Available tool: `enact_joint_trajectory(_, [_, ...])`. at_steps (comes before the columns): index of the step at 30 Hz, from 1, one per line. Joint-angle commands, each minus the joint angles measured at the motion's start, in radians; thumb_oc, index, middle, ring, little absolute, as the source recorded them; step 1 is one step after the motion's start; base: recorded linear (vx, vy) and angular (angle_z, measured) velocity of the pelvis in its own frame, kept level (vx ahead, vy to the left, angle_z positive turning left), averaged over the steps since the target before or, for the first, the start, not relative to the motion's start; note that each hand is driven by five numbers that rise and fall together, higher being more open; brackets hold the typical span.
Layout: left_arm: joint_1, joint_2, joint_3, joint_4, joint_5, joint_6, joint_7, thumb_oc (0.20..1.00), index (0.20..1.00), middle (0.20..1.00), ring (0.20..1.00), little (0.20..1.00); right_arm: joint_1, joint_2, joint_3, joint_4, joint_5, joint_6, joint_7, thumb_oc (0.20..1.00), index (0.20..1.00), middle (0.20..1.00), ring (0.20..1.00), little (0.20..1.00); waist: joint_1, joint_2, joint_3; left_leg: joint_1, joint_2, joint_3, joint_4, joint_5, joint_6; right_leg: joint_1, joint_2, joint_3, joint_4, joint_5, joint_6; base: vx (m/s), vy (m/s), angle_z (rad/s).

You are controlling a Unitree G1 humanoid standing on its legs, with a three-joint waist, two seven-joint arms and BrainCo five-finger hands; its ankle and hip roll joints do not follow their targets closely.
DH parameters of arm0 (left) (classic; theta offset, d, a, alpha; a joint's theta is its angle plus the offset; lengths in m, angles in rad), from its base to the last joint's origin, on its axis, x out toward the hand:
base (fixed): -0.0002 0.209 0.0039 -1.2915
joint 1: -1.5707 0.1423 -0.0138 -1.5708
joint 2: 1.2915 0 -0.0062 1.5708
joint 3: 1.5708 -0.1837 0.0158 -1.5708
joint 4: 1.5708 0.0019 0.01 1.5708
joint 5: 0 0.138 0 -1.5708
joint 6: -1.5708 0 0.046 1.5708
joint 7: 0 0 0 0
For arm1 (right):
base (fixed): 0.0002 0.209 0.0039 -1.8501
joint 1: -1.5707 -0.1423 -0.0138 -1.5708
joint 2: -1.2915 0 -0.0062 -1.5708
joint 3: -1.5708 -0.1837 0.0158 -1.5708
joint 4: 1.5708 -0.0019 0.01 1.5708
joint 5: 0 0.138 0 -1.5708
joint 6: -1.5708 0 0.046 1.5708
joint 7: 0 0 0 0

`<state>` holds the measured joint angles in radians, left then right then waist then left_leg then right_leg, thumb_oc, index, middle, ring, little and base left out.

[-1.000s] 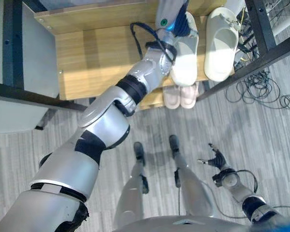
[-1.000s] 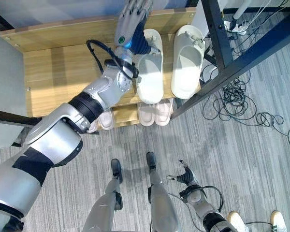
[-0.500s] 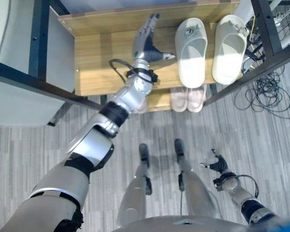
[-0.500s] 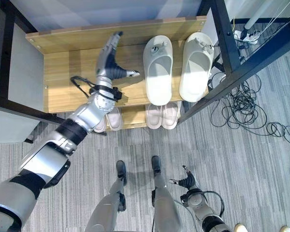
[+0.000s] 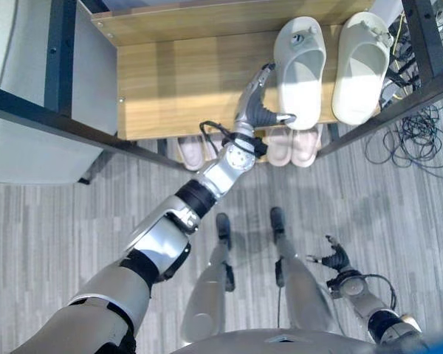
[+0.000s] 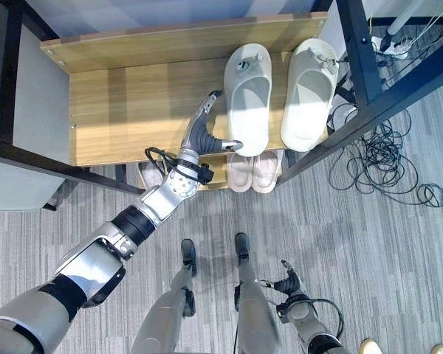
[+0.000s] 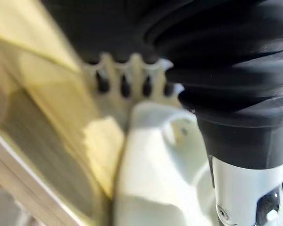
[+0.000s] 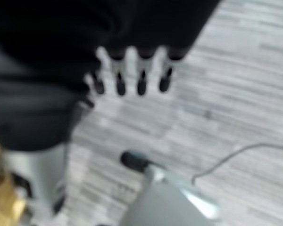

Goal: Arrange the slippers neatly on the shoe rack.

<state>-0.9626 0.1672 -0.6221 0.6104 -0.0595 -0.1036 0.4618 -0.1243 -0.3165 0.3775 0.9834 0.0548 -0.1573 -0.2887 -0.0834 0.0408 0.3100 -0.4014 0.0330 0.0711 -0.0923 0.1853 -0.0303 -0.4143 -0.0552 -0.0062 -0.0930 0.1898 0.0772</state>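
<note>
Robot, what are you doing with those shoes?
The robot is tidying slippers on a wooden shoe rack. Two white slippers lie side by side on the top shelf, with pink pairs on the shelf below. Its left hand is open, thumb stretched toward the nearer white slipper's heel. Its right hand hangs open low over the floor.

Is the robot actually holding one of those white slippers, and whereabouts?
Nothing is held. The left hand is open beside the left white slipper, thumb at its heel end. The right hand hangs open over the floor.
</note>
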Motion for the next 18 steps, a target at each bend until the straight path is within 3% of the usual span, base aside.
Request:
enact_joint_trajectory(1, [-0.092,0.001,0.018,0.0,-0.123,-0.11,-0.071,1.0,1.0,1.0,1.0,1.0,-0.029,-0.02,-0.006,0.018,0.008,0.007,-0.007,1.0,1.0,1.0,1.0,1.0,-0.003,-0.017,0.018,-0.01,-0.003,-0.106,0.005,-0.082,-0.053,0.05,-0.068,-0.027,0.026,-0.131,0.088,0.0,0.0,0.0])
enact_joint_trajectory(18, [-0.131,-0.031,0.007,0.034,-0.195,-0.13,-0.093,1.0,1.0,1.0,1.0,1.0,-0.051,-0.03,-0.006,0.059,0.008,0.006,-0.002,1.0,1.0,1.0,1.0,1.0,-0.021,-0.032,0.009,-0.038,-0.003,-0.102,0.005,-0.077,-0.053,0.018,-0.066,-0.021,0.026,-0.124,0.088,0.0,0.0,0.0])
